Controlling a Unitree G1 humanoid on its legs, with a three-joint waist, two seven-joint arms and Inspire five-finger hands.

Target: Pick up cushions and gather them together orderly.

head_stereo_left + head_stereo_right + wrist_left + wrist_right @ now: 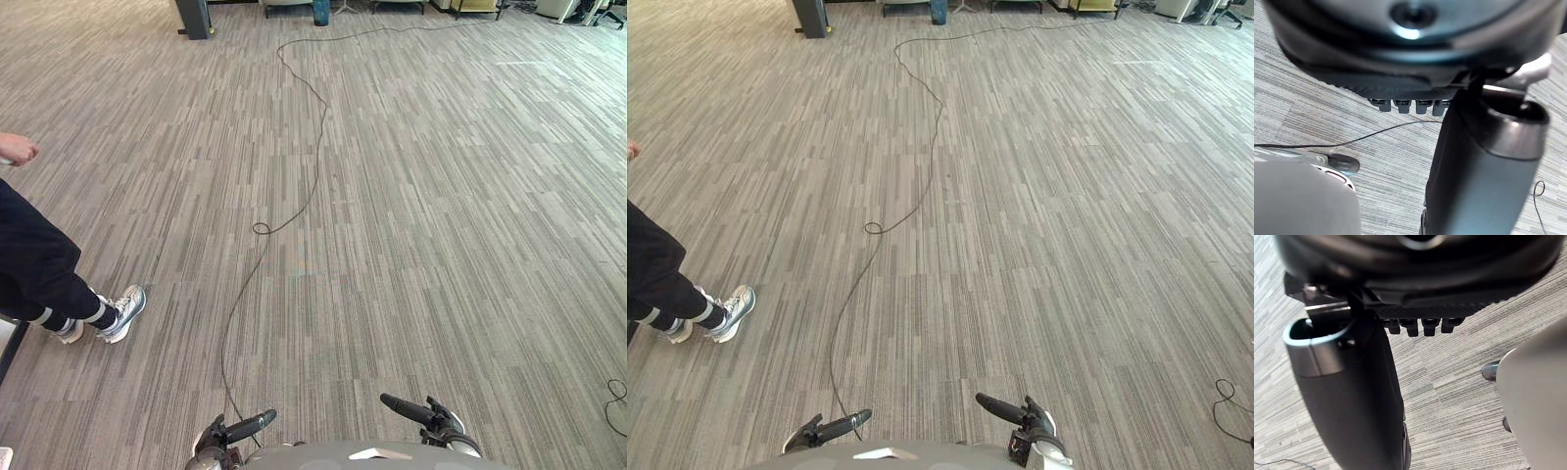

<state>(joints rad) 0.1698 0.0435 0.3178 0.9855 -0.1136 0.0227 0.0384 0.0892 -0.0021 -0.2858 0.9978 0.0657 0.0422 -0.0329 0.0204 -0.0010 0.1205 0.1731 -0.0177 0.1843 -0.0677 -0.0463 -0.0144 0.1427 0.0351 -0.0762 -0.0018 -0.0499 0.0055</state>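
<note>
My left hand [238, 429] and my right hand [419, 410] hang low in front of me, well apart, both above the striped grey carpet floor [441, 196]. The left fingers [1400, 104] lie straight in a row with the thumb [1479, 171] standing out from them, and they grip nothing. The right fingers [1431, 326] and thumb [1352, 396] are spread the same way, also empty. Where the cushions lie I cannot tell. On my left stands a person in dark trousers [34, 259] and pale shoes [122, 311], one hand [18, 149] raised. A dark post [196, 18] stands at the far end of the floor.
</note>
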